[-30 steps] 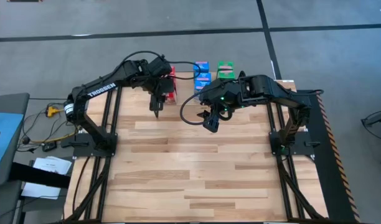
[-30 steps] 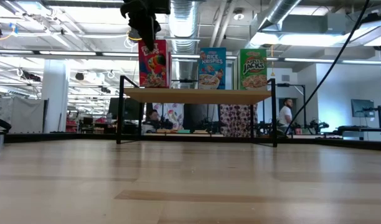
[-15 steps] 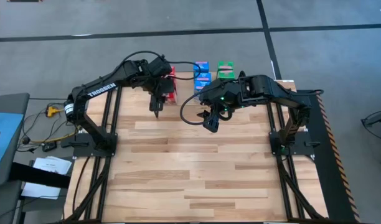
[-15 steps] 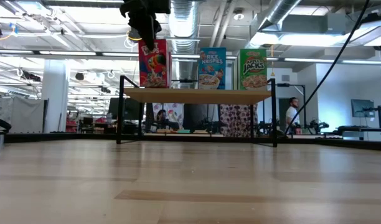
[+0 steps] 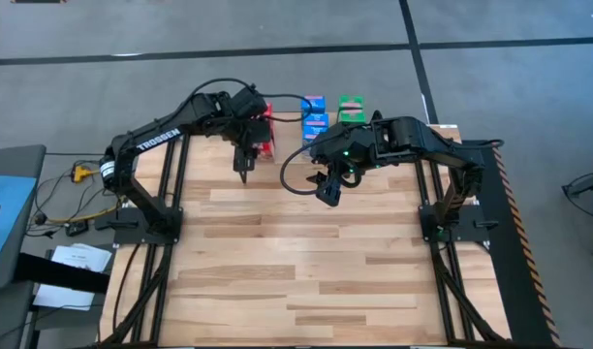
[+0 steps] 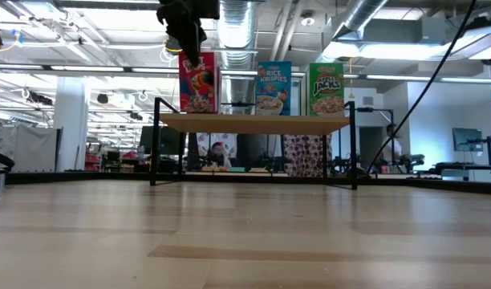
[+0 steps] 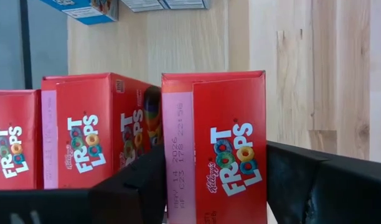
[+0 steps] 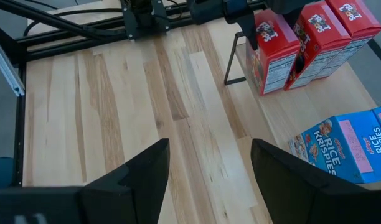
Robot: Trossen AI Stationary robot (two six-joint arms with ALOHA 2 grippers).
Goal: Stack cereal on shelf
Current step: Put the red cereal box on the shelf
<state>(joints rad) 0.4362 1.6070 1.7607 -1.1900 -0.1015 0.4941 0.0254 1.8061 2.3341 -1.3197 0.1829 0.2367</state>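
Left gripper [image 7: 215,186] at the shelf's [image 6: 253,124] left end, fingers [image 7: 131,186] spread either side of the front red box [image 7: 214,140], flanking it but seemingly not yet pinching; hard to say from the wrist view whether the pads touch. Two more red boxes [image 7: 94,130] just behind it on the shelf, a row of blue boxes [image 6: 273,88] at mid-shelf, two green boxes [image 6: 326,89] toward the shelf's right end, all upright. Right gripper [image 8: 206,180] waiting off the shelf's front edge, over bare tabletop [image 5: 326,262], fingers wide apart and empty. Cardboard likely light, hollow and easily dented, with slick printed faces. Best taken across the narrow sides, low on the box, with gentle pressure only. Tall and narrow, so probably prone to tipping against its neighbours.
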